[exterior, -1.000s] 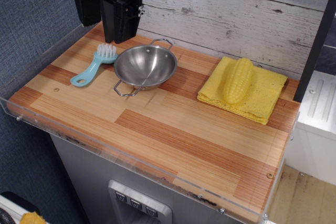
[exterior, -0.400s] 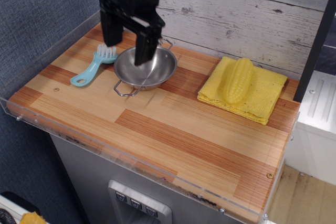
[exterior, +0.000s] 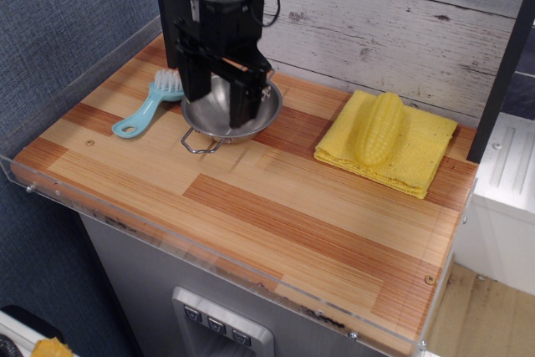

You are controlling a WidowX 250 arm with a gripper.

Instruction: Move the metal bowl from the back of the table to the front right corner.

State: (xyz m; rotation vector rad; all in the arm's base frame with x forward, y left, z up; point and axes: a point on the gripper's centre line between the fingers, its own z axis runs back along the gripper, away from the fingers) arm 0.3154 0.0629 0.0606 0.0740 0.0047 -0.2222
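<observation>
— One arm, is that all that stands over the table [exterior: 276,223]?

— One, yes. Its black gripper [exterior: 219,106] hangs straight down over the metal bowl [exterior: 230,110], and its two fingers [exterior: 244,98] reach down to the bowl — one near the bowl's left side, the other further right, over the hollow.

— Does it have hold of the bowl?

— No. The fingers stand apart with a gap between them, and the steel shows through that gap, but whether a fingertip touches the bowl is hidden by the gripper's own body.

— And where does the bowl sit?

— On the wooden top, towards the back, close to the grey plank wall [exterior: 401,31]. It looks to rest flat. One wire loop handle sticks out of the bowl on the near side, and the other peeps out on the far side, behind the gripper.

— What lies beside the bowl?

— Left of the bowl, just beside it, a light blue brush [exterior: 149,106] with white bristles, its handle pointing away from the bowl towards the table's left edge. Right of the bowl, well apart from it, a folded yellow cloth [exterior: 418,152] with a yellow corn cob [exterior: 378,127] lying on top.

— And nearer than the bowl?

— Bare striped planks, out to the clear acrylic rim [exterior: 209,261] with its screws.
</observation>
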